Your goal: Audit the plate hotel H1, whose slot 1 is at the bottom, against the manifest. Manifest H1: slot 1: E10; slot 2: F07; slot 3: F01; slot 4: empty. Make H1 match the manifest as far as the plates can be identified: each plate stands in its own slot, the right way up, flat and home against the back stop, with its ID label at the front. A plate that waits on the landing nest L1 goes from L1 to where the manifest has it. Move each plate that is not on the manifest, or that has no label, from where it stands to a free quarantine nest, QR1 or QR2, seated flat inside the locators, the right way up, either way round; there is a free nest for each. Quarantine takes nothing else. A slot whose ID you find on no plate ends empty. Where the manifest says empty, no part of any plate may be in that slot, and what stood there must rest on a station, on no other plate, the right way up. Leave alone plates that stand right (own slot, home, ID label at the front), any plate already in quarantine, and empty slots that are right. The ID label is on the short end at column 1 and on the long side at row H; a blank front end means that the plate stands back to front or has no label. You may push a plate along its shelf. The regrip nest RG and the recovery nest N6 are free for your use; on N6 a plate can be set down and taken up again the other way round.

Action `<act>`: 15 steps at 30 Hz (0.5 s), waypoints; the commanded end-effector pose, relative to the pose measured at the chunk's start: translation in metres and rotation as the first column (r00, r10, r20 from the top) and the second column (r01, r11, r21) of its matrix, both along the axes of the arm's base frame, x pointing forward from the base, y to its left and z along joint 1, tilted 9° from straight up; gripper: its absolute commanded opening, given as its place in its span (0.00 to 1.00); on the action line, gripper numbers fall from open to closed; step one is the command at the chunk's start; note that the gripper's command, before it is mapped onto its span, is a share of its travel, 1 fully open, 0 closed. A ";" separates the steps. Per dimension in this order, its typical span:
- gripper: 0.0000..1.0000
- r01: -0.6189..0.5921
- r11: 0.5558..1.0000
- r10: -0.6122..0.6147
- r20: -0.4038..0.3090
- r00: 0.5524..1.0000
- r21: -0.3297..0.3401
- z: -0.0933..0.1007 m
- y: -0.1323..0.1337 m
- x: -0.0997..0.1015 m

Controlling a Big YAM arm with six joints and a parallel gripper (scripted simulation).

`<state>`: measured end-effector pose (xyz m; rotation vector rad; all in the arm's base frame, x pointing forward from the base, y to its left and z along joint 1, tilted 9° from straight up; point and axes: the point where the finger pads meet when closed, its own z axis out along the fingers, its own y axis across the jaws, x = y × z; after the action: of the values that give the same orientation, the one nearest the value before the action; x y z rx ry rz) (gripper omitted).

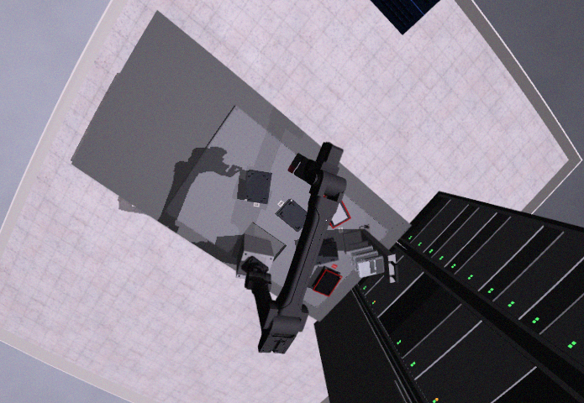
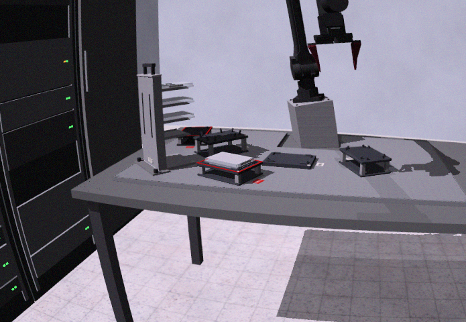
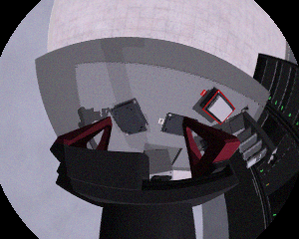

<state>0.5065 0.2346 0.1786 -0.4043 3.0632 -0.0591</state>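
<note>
My pincer [image 2: 334, 53] hung high above the desk [image 2: 241, 197], its two red-tipped fingers [image 2: 355, 51] pointing down and spread as wide as they go, with nothing between them. In the wrist view the same fingers framed the desk far below.

Beneath and behind the pincer, my arm rose from a pale grey pedestal [image 2: 314, 123] at the back of the desk. To one side of the pedestal stood a raised dark nest [image 2: 365, 159] on short legs, bare on top. In front of the pedestal a flat dark pad [image 2: 289, 159] lay low on the desk, with a small white tag beside it.

Nearer the front edge stood a red-rimmed nest [image 2: 229, 168] carrying a pale plate [image 2: 226, 159], seated flat and the right way up; I could not read any label on it. Behind it stood another raised dark nest [image 2: 221, 139], and further back a second red-rimmed nest [image 2: 195, 131], whose top looked dark.

At the far end of the desk stood the plate hotel [image 2: 151, 121], a pale upright tower with a handle on top. Its shelves [image 2: 177, 100] jutted out one above another; from this angle I could not tell whether plates sat on them. Dark server cabinets [image 2: 31, 133] stood beyond the hotel.
</note>
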 end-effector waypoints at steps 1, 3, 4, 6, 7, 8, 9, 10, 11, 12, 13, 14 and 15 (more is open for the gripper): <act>1.00 -0.001 1.000 0.001 0.012 1.000 0.006 0.006 0.001 0.001; 0.00 0.016 1.000 -0.018 0.069 0.997 0.021 0.023 0.001 0.000; 0.00 0.029 0.999 -0.030 0.069 0.997 0.020 0.023 -0.008 0.001; 0.00 0.014 1.000 -0.015 0.067 0.998 0.020 0.022 -0.015 -0.002; 0.00 0.009 1.000 -0.011 0.067 0.998 0.020 0.022 -0.017 -0.004; 0.00 0.044 0.999 -0.045 0.071 0.997 0.011 0.021 -0.020 -0.006; 0.00 0.044 0.999 -0.045 0.070 0.997 0.010 0.020 -0.023 -0.008; 0.00 0.034 0.999 -0.035 0.069 0.997 0.010 0.019 -0.025 -0.010; 0.00 0.023 1.000 -0.024 0.069 0.997 0.010 0.018 -0.027 -0.012; 0.00 0.022 1.000 -0.022 0.068 0.997 0.009 0.017 -0.030 -0.014; 0.00 0.022 1.000 -0.022 0.068 0.997 0.009 0.016 -0.032 -0.017; 0.00 0.022 1.000 -0.022 0.068 0.997 0.009 0.016 -0.035 -0.019; 0.00 0.041 0.999 -0.041 0.072 0.997 0.000 0.015 -0.030 -0.024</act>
<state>0.4867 0.2031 0.1731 -0.3537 3.0532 -0.0920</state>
